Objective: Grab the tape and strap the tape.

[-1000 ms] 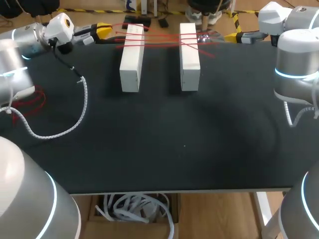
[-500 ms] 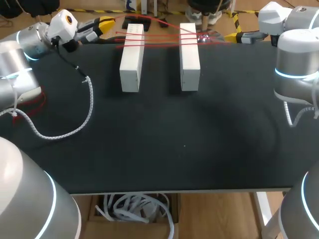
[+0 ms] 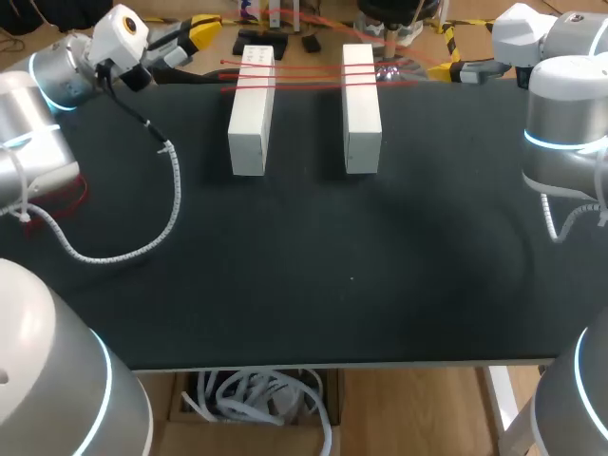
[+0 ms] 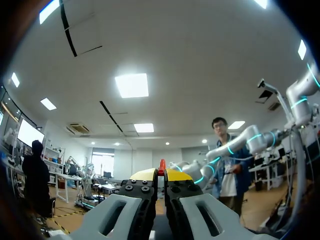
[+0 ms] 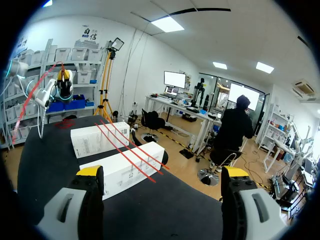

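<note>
Two white boxes (image 3: 252, 109) (image 3: 361, 104) lie side by side at the table's far edge, with several strands of red tape (image 3: 304, 78) stretched across both. My left gripper (image 3: 202, 28) is past the far left corner, beyond the left box, shut on a red tape strand (image 3: 323, 24) that runs rightward above the boxes. In the left wrist view the red tape end (image 4: 161, 165) pokes out between the shut fingers of that gripper (image 4: 161, 175). My right gripper (image 5: 162, 172) stands wide open with nothing in it. It is beside the nearer box (image 5: 125, 169), with the tape strands (image 5: 131, 151) ahead. In the head view it (image 3: 443, 70) is at the far right edge.
A coiled white cable (image 3: 142, 237) hangs from my left arm and loops over the table's left part. A loose bundle of red tape (image 3: 59, 201) lies by the left arm's base. The black tabletop (image 3: 351, 275) stretches in front of the boxes.
My left gripper has risen and shifted a little near the far left corner, lifting the held red strand higher. The right arm has kept still.
</note>
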Controlling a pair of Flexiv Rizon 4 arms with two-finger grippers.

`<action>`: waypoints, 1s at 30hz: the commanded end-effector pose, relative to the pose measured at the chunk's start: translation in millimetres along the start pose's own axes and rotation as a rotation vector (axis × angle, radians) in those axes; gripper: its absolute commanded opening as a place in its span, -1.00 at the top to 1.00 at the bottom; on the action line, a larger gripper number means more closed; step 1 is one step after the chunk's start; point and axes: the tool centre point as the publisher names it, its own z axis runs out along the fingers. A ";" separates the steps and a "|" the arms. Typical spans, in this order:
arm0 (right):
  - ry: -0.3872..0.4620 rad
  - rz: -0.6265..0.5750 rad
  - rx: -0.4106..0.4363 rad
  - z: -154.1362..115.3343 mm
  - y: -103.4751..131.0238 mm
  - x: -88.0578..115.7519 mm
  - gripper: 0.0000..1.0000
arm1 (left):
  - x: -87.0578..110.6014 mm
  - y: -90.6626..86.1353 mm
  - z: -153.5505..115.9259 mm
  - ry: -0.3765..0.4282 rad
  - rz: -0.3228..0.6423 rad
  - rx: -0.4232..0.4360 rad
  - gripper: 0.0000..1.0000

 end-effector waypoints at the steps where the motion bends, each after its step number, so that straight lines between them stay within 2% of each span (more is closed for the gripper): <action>1: 0.000 0.000 -0.001 -0.2 -0.3 0.0 -1.00 | 8.5 -18.3 8.8 -0.044 -0.007 -0.034 1.00; 11: 0.000 0.000 -0.001 -0.2 -0.3 0.0 -1.00 | 9.5 -42.5 23.5 0.018 -0.036 -0.066 1.00; 30: 0.000 0.000 -0.001 -0.2 -0.3 0.0 -1.00 | 10.2 -55.7 27.6 0.032 -0.029 -0.070 1.00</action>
